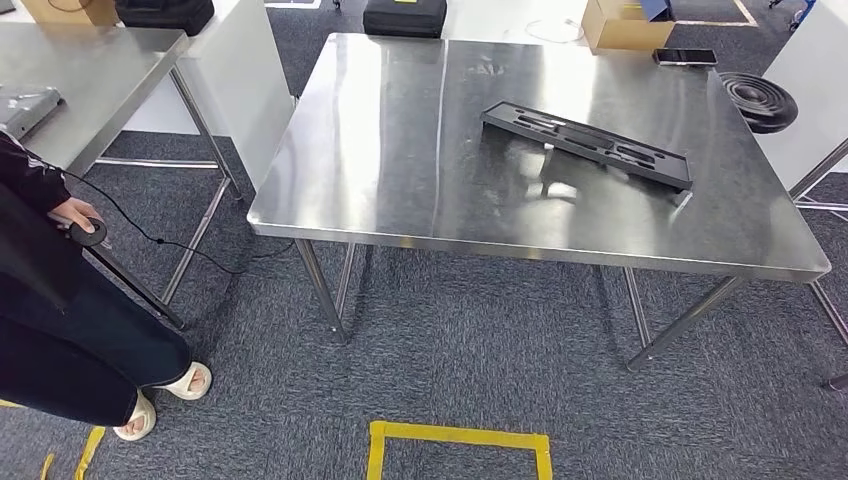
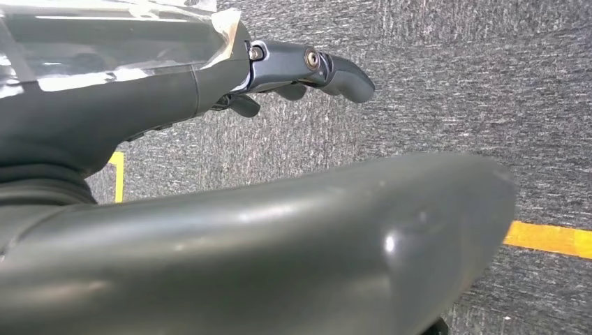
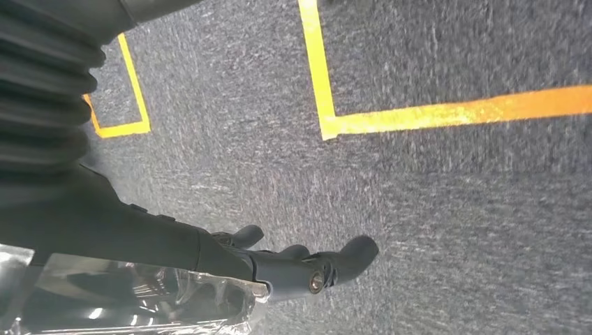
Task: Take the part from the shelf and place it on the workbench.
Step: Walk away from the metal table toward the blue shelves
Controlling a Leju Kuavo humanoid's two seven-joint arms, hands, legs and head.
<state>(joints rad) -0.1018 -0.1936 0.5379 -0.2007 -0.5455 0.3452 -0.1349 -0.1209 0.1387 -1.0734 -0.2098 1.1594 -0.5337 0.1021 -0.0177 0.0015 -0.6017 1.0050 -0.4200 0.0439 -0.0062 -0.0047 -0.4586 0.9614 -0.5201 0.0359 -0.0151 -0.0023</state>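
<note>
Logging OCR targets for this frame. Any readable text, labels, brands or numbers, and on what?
No readable text.
Black part on the steel workbench: no markings to read.
Cardboard box at the far edge: no print legible.
Phone beside it: screen dark.
Black cases behind the bench: any logo too small to tell.
Yellow floor tape: plain lines, no characters.
Left hand and right hand: no labels.

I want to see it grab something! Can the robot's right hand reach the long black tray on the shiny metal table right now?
Probably not yet. The right hand hangs down over the grey carpet, holding nothing, while the long black plastic tray lies near the middle of the steel table. Nothing blocks it.
</note>
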